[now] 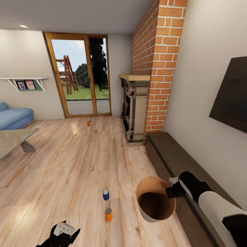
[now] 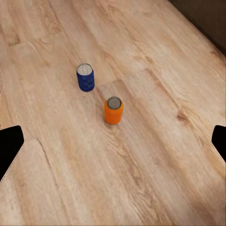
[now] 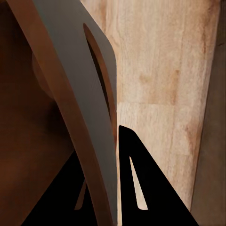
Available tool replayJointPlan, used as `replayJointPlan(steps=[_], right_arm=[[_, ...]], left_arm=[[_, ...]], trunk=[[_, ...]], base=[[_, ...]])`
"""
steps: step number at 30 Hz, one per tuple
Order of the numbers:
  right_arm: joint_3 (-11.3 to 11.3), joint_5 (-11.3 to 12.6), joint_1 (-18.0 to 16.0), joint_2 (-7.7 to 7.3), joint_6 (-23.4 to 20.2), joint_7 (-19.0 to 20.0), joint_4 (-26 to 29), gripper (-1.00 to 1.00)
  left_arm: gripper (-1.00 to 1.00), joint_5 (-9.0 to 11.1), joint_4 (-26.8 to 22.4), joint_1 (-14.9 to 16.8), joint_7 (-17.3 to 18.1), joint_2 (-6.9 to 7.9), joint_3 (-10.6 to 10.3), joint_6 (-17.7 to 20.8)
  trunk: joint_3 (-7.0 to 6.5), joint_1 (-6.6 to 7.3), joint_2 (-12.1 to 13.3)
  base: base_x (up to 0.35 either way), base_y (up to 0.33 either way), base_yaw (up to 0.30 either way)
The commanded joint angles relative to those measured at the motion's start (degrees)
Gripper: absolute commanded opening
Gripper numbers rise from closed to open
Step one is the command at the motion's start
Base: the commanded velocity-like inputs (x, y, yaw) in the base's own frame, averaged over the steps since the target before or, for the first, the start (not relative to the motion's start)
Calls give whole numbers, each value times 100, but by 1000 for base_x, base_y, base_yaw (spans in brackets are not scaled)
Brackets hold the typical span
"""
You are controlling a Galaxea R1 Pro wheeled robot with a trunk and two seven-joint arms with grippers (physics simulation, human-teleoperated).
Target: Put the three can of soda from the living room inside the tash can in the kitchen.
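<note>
i'm in the living room, pale wood floor. right gripper has its jaws clamped on the rim of the tash can, tapered, copper inside, carried close for drops. left gripper jaws open above two upright cans; third can stands far by the glass doors.

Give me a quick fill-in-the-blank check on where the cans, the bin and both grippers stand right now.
1. The right gripper is clamped on the ____ of the trash can.
2. The left gripper has its fingers ____ above the floor, holding nothing.
3. Two soda cans stand close ahead, the blue can and the orange can; the far can stands near the glass ____.
4. All three cans stand on the ____ floor.

Missing words: rim; open; doors; wood
</note>
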State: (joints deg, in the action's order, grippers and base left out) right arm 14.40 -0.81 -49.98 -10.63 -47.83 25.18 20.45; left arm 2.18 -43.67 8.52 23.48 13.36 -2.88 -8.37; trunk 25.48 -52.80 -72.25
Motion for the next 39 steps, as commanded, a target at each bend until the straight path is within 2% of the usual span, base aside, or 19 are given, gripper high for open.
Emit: replayJointPlan(steps=[1,5,6,7,8,9,11,14,15,18,19,20,22,24,26,30,35,39], right_arm=[[-25,116,-3,4,-24,34,5,-100],[-25,116,-3,13,-24,35,28,-100],[-25,116,-3,15,-24,33,35,-100],[-25,116,-3,17,-24,33,37,-100],[-25,116,-3,20,-24,32,41,-100],[-25,116,-3,21,-24,32,42,-100],[-25,116,-3,28,-24,31,47,-100],[-21,116,-3,36,-24,31,50,-100],[-19,114,-3,39,-24,31,52,-100],[-17,112,-3,41,-24,31,58,-100],[-14,110,-3,42,-24,27,62,-100],[-12,108,-3,44,-24,26,63,-100],[-11,98,-3,47,-24,25,69,-100],[-14,94,-3,46,-24,24,68,-100],[-19,92,-3,37,-24,23,66,-100],[-25,90,-3,30,-24,22,68,-100],[-52,89,-8,8,-63,25,78,-100],[-58,95,-39,-27,-239,32,76,-100]], left_arm=[[100,2,-7,0,-15,0,0,15],[100,14,-180,37,-64,-10,-6,420],[100,19,-332,65,-70,-14,-7,809],[100,21,-419,85,-72,-20,-8,1028],[100,22,-634,148,-77,-50,-9,1475],[100,21,-763,201,-79,-73,-11,1719],[100,20,-1284,542,-78,-204,-18,2870],[100,19,-1552,912,-75,-324,-38,3758],[100,14,-1641,1221,-77,-451,-68,4324],[100,-1,-1707,1694,-100,-668,-109,5092],[100,-6,-1721,1930,-112,-803,-129,5495],[100,-8,-1725,2020,-118,-873,-144,5662],[100,-13,-1731,2239,-136,-1162,-211,6156],[100,-15,-1715,2312,-143,-1309,-246,6417],[100,-15,-1655,2346,-147,-1386,-264,6593],[100,-16,-1498,2370,-156,-1434,-282,6717],[100,-11,-944,2381,-202,-1442,-295,6518],[100,-3,-391,2382,-209,-1446,-293,6093]], trunk=[[2,0,0],[8,0,0],[8,0,0],[9,0,0],[9,0,0],[9,0,0],[10,0,0],[10,0,0],[10,0,0],[10,0,0],[10,0,0],[10,0,0],[10,0,0],[10,0,0],[10,0,0],[10,0,0],[10,0,0],[34,-22,-41]], base=[[328,0,0],[328,0,0],[328,0,0],[328,0,0],[328,0,0],[328,0,0],[328,0,0],[328,0,0],[328,0,0],[328,0,0],[327,0,0],[325,0,0],[251,0,0],[135,0,0],[69,0,0],[29,0,0],[4,0,0],[0,0,0]])
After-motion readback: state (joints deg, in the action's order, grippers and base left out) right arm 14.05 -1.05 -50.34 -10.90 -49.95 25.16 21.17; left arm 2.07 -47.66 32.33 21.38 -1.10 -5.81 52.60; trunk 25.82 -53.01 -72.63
